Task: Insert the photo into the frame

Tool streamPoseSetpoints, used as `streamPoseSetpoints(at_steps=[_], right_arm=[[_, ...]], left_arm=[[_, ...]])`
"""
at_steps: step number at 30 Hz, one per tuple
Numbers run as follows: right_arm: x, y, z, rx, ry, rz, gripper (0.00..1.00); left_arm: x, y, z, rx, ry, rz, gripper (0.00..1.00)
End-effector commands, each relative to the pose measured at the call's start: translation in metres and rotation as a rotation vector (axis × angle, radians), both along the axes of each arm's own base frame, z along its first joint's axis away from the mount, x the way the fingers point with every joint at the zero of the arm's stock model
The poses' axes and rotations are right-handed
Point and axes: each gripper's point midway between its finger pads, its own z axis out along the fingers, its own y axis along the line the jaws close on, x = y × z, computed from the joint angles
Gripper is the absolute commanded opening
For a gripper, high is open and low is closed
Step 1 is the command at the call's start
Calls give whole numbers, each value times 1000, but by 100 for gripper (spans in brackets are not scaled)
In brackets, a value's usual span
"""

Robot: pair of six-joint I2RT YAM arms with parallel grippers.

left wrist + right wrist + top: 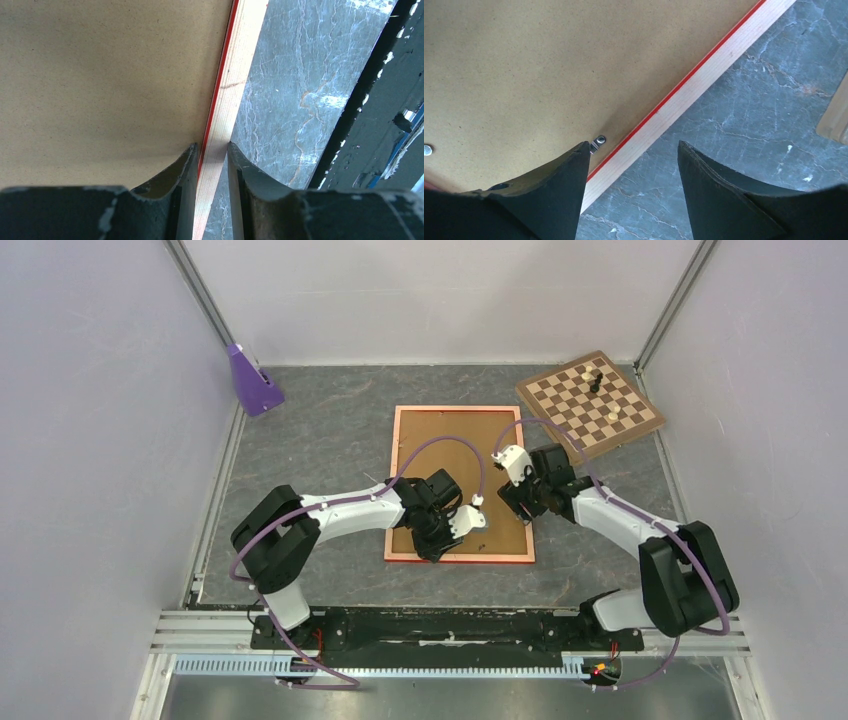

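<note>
The orange-red frame (460,410) lies flat on the table with a plain brown backing board (450,460) filling it. The photo is hidden. My left gripper (436,552) is at the frame's near edge. In the left wrist view its fingers (212,145) close on the pale wooden rail (235,75), one finger on the board side, the other on the table side. My right gripper (515,508) stands open across the right rail (714,62). One of its fingertips (633,143) rests by a small metal clip (599,141); the other is over the table.
A brown chessboard (590,405) with a few pieces lies at the back right, close to the frame's far right corner. A purple wedge-shaped object (252,382) stands at the back left by the wall. White walls enclose the dark marbled table (320,440).
</note>
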Motion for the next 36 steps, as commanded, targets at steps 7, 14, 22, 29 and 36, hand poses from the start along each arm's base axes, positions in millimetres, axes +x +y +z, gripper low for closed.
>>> streamPoseSetpoints(at_steps=[7,14,22,29,36], right_arm=[[-2,12,-11,60,39,-14,68],[-7,6,-18,32,58,-22,68],[-1,-13,-12,-71,12,-39,67],[5,-23,2,-124,-29,-50,67],[14,-21,4,-127,-37,-52,66]], left_arm=[[5,-9,-15,-15,-10,11,33],[5,-8,-15,-13,-8,11,32],[4,-7,-16,-10,-2,9,26],[2,-8,-17,-9,5,4,16],[0,-7,-19,-6,20,-7,3]])
